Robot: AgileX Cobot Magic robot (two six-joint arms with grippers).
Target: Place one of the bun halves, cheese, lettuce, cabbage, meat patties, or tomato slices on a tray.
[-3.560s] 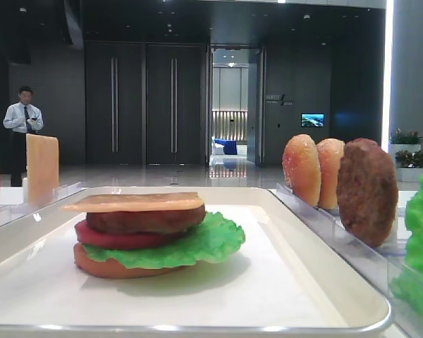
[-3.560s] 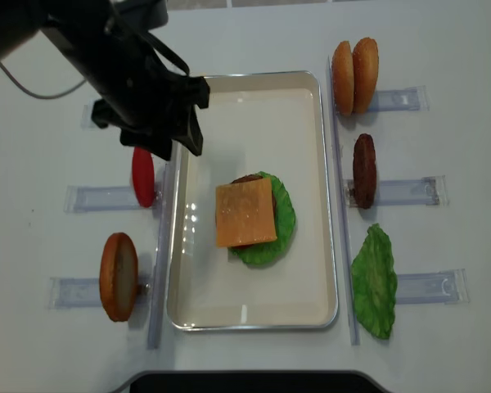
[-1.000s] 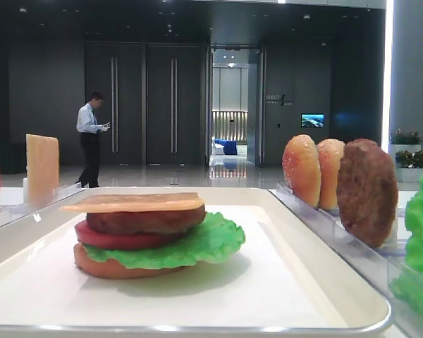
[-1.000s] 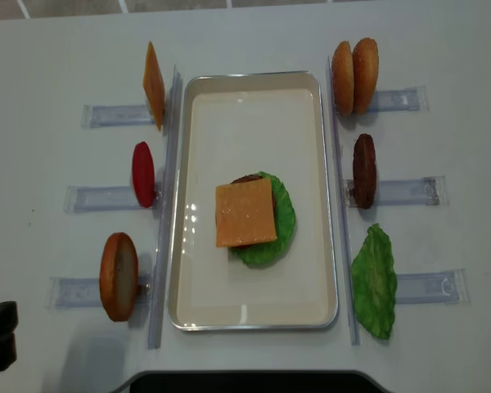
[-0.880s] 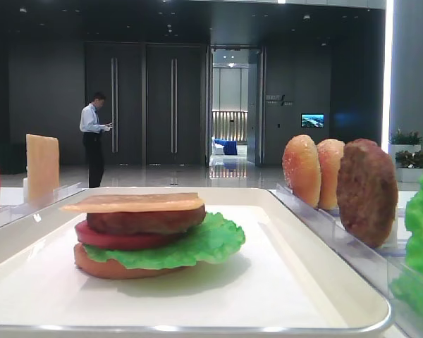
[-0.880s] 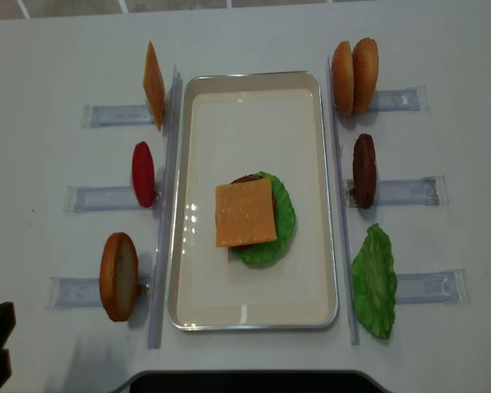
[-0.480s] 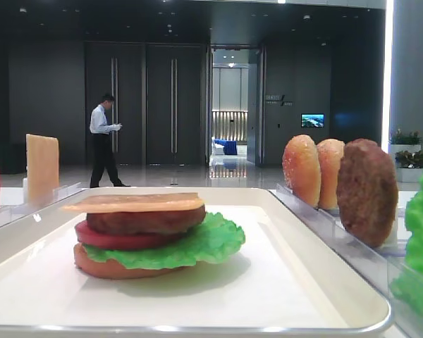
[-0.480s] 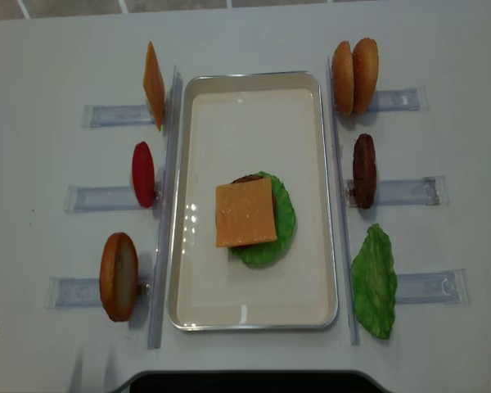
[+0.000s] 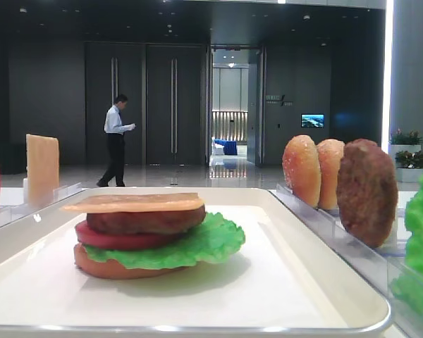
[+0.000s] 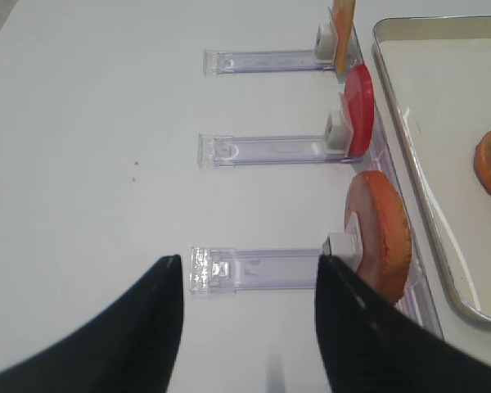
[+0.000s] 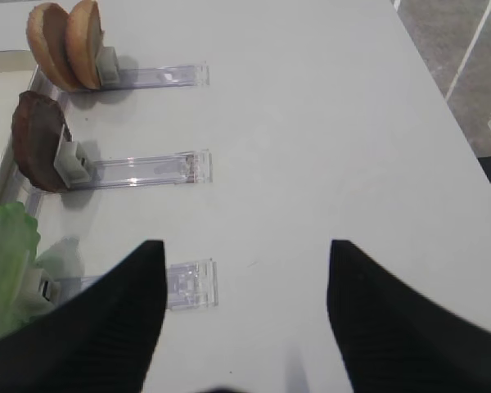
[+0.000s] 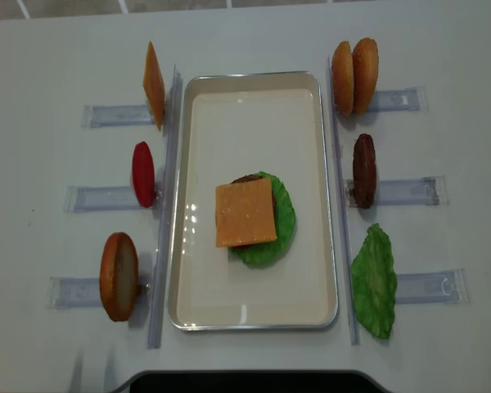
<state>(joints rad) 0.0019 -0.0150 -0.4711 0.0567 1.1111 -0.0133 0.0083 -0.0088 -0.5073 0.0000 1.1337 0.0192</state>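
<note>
The left gripper (image 10: 250, 323) hangs with its two dark fingers (image 10: 147, 327) spread wide and nothing between them, above bare table (image 10: 90, 164) near the front left corner. Just beyond it lies a clear rack (image 10: 258, 268) with a bun half (image 10: 380, 233) standing on edge at its end. Past that, a red tomato slice (image 10: 358, 121) stands in the next rack, and a second cheese slice (image 12: 154, 84) stands upright in the far left rack.

The right gripper (image 11: 245, 315) is likewise spread wide and empty, over the table's right side near the front. Just left of it lies a rack holding a green lettuce leaf (image 11: 6, 262). Further back a brown patty (image 11: 39, 151) stands in its rack, then two bun halves (image 11: 65, 42) side by side near the far right.

Between the two rows of racks sits the cream tray (image 12: 254, 106), lengthwise along the table's middle. A stack rests in its front half: bun base (image 9: 113, 267), lettuce (image 9: 197, 243), tomato (image 9: 109, 236), patty (image 9: 144, 220), with the square cheese (image 12: 245, 213) lying flat on top.

In the low side view a man (image 9: 117, 139) walks in a dark hall behind the table.
</note>
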